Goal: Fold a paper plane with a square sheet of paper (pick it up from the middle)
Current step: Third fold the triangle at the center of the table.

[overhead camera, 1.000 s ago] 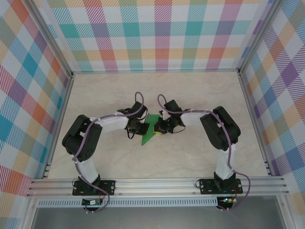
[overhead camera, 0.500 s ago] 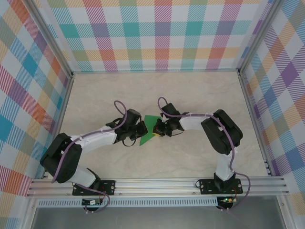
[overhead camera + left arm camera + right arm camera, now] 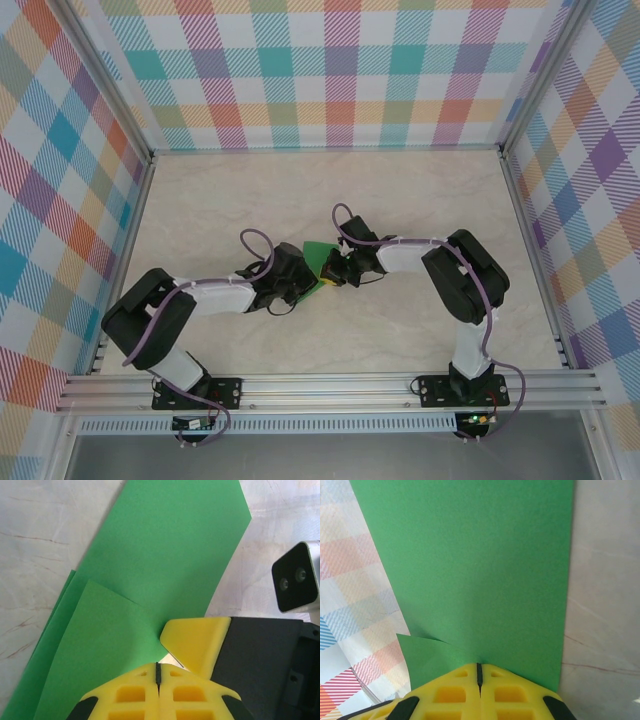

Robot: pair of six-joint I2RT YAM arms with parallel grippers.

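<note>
scene: a booth of pastel plaid wall panels [image 3: 330,70] around a pale, marble-patterned tabletop [image 3: 420,200].
paper: thin, bright green sheet of paper [image 3: 318,251], folded into overlapping layers, at the centre of the tabletop between the two arms, largely covered from above by both wrists.
paper up close: in the left wrist view, flat over the marble, a narrow under-layer peeking out along the left edge, a pointed upper flap folded across it.
left gripper: yellow-fingered left gripper [image 3: 158,667], extended from the left, fingers pressed together with no gap, tips at the corner of the upper flap; pinching it or merely pressing on it, hard to tell from this angle.
right gripper: yellow-fingered right gripper [image 3: 479,666], extended from the right, fingers clamped tight on the near edge of the green sheet of paper, broad green face running away from the tips.
spacing: the two grippers just beside each other, one yellow finger [image 3: 197,642] of the right gripper at the paper's edge next to the left tips, a white wrist camera box [image 3: 297,582] above its black housing.
arms: both bent at the elbow, purple cables [image 3: 262,240] looped above the wrists, bases bolted to the aluminium rail [image 3: 330,385] at the near edge.
</note>
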